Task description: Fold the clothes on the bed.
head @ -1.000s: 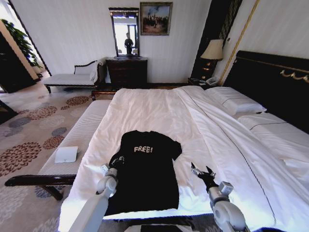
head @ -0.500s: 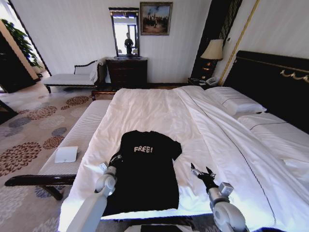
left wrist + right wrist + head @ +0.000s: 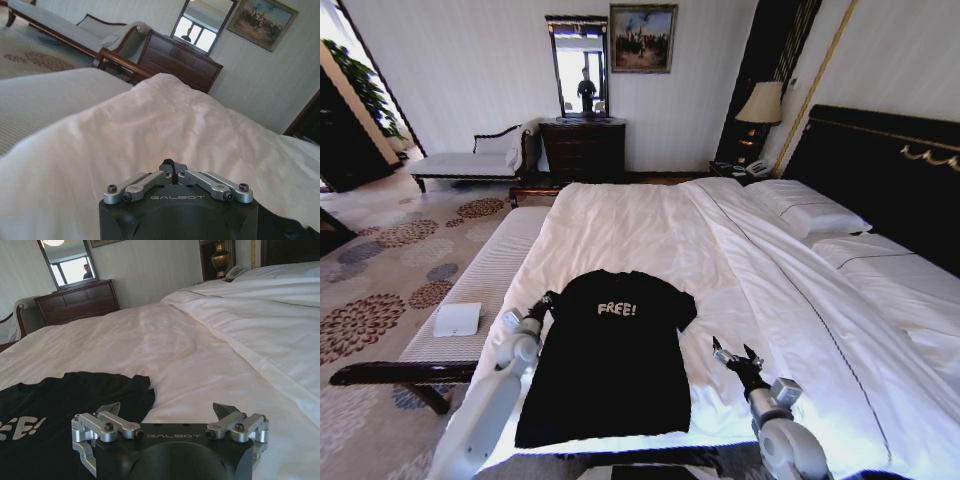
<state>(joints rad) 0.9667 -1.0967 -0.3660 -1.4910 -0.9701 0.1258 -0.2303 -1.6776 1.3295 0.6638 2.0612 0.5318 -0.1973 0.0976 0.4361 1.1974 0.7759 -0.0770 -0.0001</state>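
The clothes are one black T-shirt with white "FREE!" lettering, lying flat near the foot of the bed, which has a white duvet. In the right wrist view the T-shirt lies beside and ahead of the gripper. My left gripper is at the shirt's left shoulder edge, over the white duvet. Seen from its wrist, the left gripper is shut and I see black cloth between its fingers. My right gripper hovers over the duvet a little right of the shirt's hem side. That right gripper is open and holds nothing.
A pale striped bench runs along the bed's left side, with a white object on it. White pillows and a dark headboard are at the right. A dresser and a lamp stand against the far wall.
My left arm has swung left and forward, from over the shirt's left side to its shoulder edge, uncovering the shirt's left half. The right arm has barely moved.
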